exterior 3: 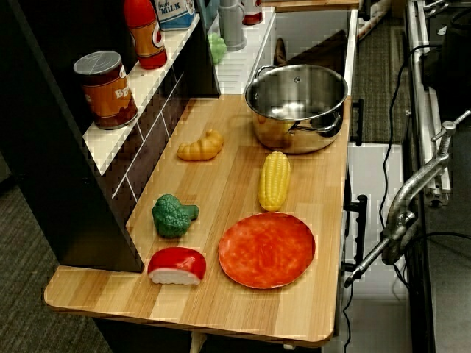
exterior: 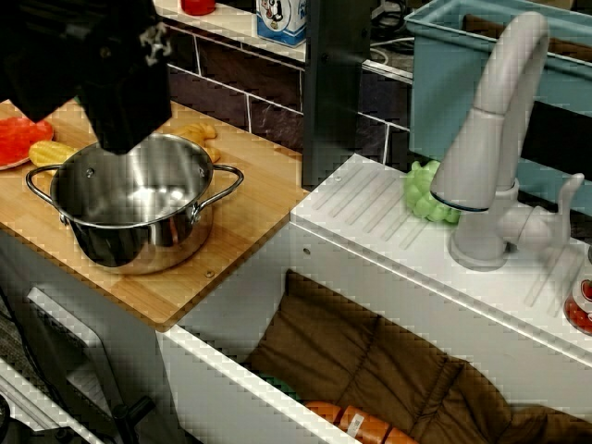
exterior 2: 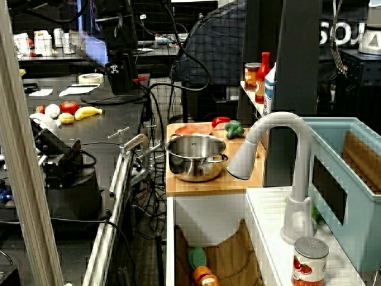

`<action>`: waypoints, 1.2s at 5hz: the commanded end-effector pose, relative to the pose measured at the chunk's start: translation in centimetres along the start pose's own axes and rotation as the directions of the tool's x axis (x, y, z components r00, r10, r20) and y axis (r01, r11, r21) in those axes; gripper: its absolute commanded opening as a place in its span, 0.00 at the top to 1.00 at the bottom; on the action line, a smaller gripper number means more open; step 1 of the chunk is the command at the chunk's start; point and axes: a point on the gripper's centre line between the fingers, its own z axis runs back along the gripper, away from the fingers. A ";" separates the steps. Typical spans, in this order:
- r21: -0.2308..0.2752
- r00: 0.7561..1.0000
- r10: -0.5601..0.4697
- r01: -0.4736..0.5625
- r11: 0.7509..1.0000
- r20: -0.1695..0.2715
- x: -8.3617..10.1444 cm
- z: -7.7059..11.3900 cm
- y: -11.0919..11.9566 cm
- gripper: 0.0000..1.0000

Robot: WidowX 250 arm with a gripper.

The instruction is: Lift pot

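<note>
The pot (exterior: pixel 134 215) sits on the wooden counter (exterior 3: pixel 221 176) at the end nearest the sink, just beyond the corn (exterior 3: pixel 274 180), and is empty. It looks rigid, polished and slippery, probably light. Its thin rim or one wire handle (exterior: pixel 225 183) seems the best hold. The gripper (exterior: pixel 120 88) hangs dark and blurred off to the side of the pot; its fingers are apart.

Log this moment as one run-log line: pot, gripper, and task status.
pot: upright on wooden counter, empty, near sink end | gripper: black arm mass off to the side of pot, jaws open | lift: not yet done
</note>
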 end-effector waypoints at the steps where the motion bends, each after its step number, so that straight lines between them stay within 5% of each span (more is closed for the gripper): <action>1: 0.000 1.000 0.000 0.000 1.000 0.000 0.0 0.0 0.0 0.00; 2: -0.022 0.999 0.042 -0.042 0.999 -0.016 3.1 0.0 0.4 0.00; 3: 0.020 0.957 0.287 -0.286 0.958 -0.035 5.7 -1.1 1.8 0.00; 5: 0.073 0.914 0.404 -0.401 0.913 -0.027 7.6 -2.3 3.7 0.00; 6: 0.153 0.895 0.438 -0.423 0.893 -0.080 8.8 -3.4 5.3 0.00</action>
